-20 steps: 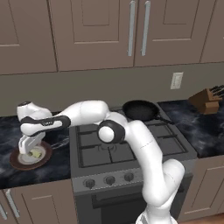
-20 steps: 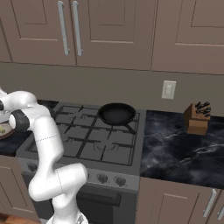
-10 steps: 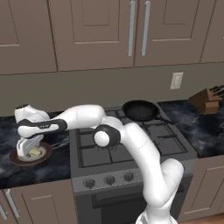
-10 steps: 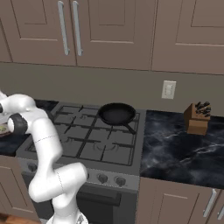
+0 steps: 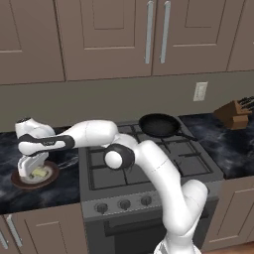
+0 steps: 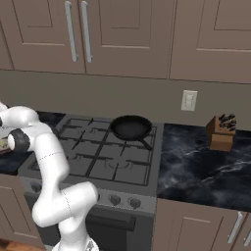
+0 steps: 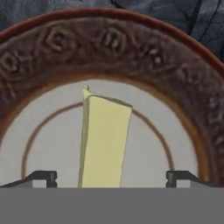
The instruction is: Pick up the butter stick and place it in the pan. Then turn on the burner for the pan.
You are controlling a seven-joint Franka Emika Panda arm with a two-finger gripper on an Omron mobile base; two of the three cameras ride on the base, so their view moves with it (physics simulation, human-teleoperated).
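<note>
Butter stick [image 7: 104,142] lies flat on the white centre of the brown-rimmed plate [image 7: 131,43], its long axis running six to twelve o'clock in my hand view, so it points straight away from the hand. My gripper [image 7: 111,177] sits directly over its near end: one fingertip at eight o'clock of the stick, the other at four o'clock, each well clear of its long sides, nothing held. Jaws spread wide, about as far as they go. The closing line crosses the stick's narrow width, which I judge is the right way to take it; what remains is to squeeze. From the left base view the hand [image 5: 33,161] is down at the plate [image 5: 20,181] on the dark counter [image 5: 49,191], at nine o'clock of the stove [image 5: 144,166]. The pan [image 5: 159,125] rests on the back burner, well apart at about two o'clock from the plate. Burner knobs [image 5: 124,204] untouched along the stove front.
</note>
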